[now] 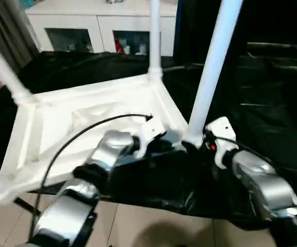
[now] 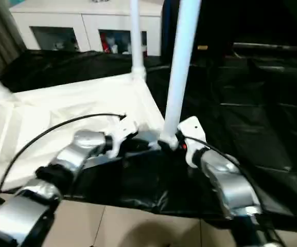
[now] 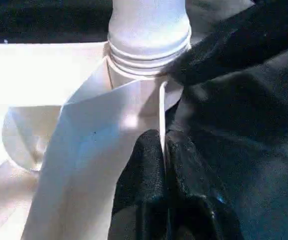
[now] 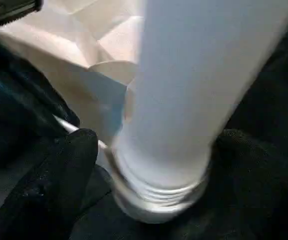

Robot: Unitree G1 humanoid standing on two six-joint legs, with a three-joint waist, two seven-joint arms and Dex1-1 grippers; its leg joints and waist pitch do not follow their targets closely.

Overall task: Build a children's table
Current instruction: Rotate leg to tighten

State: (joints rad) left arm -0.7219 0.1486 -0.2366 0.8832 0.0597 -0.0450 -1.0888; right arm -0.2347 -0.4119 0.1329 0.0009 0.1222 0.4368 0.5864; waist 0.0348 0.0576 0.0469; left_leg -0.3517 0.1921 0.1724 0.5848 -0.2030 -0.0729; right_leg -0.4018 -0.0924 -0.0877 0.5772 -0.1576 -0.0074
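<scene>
Table top point(image 1: 86, 128) lies upside down on black sheeting point(image 1: 272, 118), ribbed underside up; four legs stand in corner sockets, the nearest leg point(image 1: 212, 67) rising toward twelve o'clock; left gripper point(image 3: 162, 165) reaches in from seven o'clock, forearm angled inward, fingers pinched tight on the top's thin rim beside that socket; right gripper point(image 4: 148, 165) comes from five o'clock, fingers point(image 4: 59, 175) spread wide either side of the leg's threaded base
</scene>
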